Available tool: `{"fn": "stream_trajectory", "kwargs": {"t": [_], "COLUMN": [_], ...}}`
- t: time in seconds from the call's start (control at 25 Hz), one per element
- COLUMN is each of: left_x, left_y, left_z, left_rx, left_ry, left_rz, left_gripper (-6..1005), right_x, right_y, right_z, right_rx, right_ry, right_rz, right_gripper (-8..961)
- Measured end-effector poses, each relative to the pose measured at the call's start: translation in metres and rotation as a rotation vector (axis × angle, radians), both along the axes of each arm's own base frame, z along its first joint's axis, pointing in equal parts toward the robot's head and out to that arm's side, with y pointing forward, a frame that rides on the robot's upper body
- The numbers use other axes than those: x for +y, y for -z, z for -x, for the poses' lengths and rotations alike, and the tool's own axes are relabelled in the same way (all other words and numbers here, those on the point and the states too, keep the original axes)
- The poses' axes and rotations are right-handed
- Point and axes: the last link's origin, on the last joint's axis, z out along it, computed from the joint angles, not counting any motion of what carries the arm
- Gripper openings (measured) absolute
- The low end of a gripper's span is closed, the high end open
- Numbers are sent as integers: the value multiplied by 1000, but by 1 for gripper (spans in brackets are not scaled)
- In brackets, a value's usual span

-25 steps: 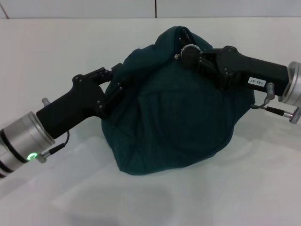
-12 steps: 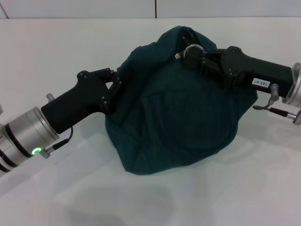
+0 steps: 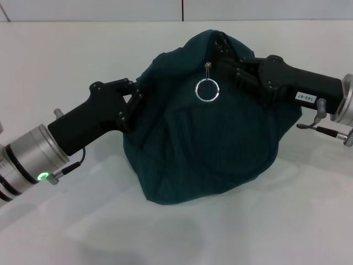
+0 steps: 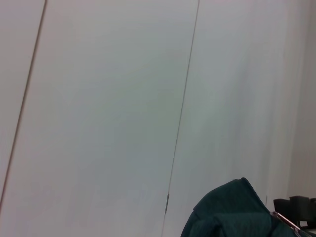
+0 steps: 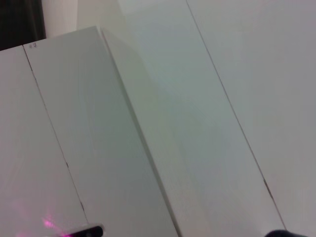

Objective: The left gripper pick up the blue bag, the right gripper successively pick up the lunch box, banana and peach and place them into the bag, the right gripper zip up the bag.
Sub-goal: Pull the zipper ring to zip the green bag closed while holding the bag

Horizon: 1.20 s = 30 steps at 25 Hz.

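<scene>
The blue bag [image 3: 209,143], a dark teal cloth sack, sits bulging on the white table and its top also shows in the left wrist view [image 4: 232,212]. My left gripper [image 3: 134,98] is shut on the fabric at the bag's left side. My right gripper [image 3: 227,62] is at the bag's upper right by the zipper, its jaws slightly apart and holding nothing. The zipper's metal ring pull [image 3: 208,89] hangs loose against the front of the bag. The lunch box, banana and peach are out of view.
The white table [image 3: 66,55] spreads around the bag. White wall panels [image 5: 148,123] fill the right wrist view. A thin cable with a metal plug [image 3: 322,130] hangs under the right wrist.
The ring pull, held up at the right gripper's fingertips before, has dropped and now hangs free. Both arms shifted slightly right a second ago and the left is now still, while the right is still moving slowly.
</scene>
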Motion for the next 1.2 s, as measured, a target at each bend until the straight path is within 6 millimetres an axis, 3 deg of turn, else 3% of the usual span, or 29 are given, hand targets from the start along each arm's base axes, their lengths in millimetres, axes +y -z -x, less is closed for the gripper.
{"fn": "stream_trajectory", "kwargs": {"t": [0.4, 0.92, 1.2], "left_x": [-1, -1, -1], "left_y": [0, 1, 1], "left_z": [0, 0, 0], "left_rx": [-2, -2, -2], "left_ry": [-3, -3, -3], "left_rz": [-3, 1, 3], "left_gripper": [53, 54, 54], "right_x": [-4, -22, -17], "right_y": [8, -10, -1], "right_z": [-4, -17, -9], "right_rx": [-35, 41, 3], "right_ry": [9, -1, -27], "right_rz": [41, 78, 101], "right_gripper": [138, 162, 173]}}
